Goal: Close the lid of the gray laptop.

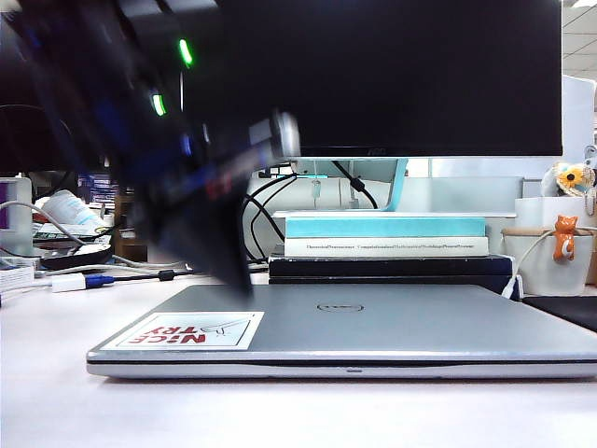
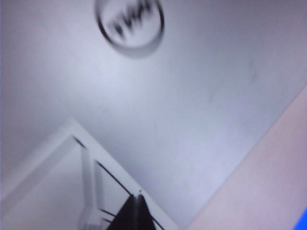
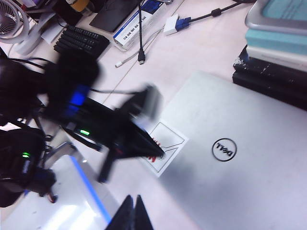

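Left end effector (image 1: 233,271) hangs over the left rear part of the lid (image 1: 373,313), above the "NICE TRY" sticker (image 1: 187,330); the arm is motion-blurred in the exterior view, and whether the tips touch the lid cannot be told. In the left wrist view the left end effector (image 2: 136,211) appears as a dark wedge with its fingers pressed together to a point, holding nothing, over the sticker (image 2: 57,191) and the lid (image 2: 192,96) with its round Dell logo (image 2: 130,24). The gray laptop (image 1: 354,359) lies flat on the pale worktop (image 1: 280,415), with the lid down on the base and only a thin dark seam visible along the silver front edge. Behind the laptop, toward the centre, a stack of books (image 1: 387,247) stands beneath a large black monitor (image 1: 392,75). To the right rear sits a white cup (image 1: 555,257) with an orange cat figure (image 1: 564,235). Right end effector (image 3: 132,213) is raised well above the worktop (image 3: 201,43), clear of the laptop; its two dark fingers lie pressed together with nothing between them. The right wrist view shows the lid (image 3: 249,158) closed, the sticker (image 3: 165,148) partly under the left arm, and a black keyboard (image 3: 81,40) farther off.
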Motion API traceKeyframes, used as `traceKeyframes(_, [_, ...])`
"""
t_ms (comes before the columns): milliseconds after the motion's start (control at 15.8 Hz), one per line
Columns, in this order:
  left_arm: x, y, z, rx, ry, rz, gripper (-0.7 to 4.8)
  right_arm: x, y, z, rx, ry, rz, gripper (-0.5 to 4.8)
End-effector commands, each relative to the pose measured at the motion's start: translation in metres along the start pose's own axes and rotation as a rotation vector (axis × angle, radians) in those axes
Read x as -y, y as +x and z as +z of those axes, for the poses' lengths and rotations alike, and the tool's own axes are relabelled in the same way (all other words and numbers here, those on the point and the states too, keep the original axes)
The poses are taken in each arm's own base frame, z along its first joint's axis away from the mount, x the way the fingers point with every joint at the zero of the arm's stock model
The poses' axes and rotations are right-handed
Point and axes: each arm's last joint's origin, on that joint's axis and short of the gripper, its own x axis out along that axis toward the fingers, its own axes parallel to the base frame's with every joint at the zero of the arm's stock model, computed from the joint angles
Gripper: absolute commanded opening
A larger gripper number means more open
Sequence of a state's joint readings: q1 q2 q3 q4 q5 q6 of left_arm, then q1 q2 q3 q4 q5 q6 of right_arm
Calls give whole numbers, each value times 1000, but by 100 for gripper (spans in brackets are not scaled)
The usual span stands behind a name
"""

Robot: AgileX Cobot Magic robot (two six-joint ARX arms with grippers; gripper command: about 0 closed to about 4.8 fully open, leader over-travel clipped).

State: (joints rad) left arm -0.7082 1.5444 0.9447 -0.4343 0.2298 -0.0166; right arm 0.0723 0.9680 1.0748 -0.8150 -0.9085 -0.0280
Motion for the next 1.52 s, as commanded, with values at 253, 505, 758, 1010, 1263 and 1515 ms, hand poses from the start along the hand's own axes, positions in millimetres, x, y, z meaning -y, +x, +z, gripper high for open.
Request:
traceKeyframes(253, [1, -111, 6, 391, 93, 347, -6, -2, -8, 19, 181, -191, -216, -1])
traceKeyframes(505, [-31, -172, -34, 571, -20, 485, -6, -13, -21, 5, 382, -268, -361, -1])
traceKeyframes(758, [-52, -202, -89, 840, -112, 526, -6, -20, -30, -31, 646, -347, -464, -1])
traceKeyframes(1010, [-52, -189, -127, 969, -266, 643, -6, -12, -26, -77, 762, -345, -528, -1])
traceKeyframes(1263, [-39, -163, -164, 1100, -225, 668, -6, -5, -22, -134, 949, -367, -549, -1])
traceKeyframes(1515, [-32, -145, -190, 1176, -228, 706, -6, 28, 5, -164, 874, -242, -524, -1])
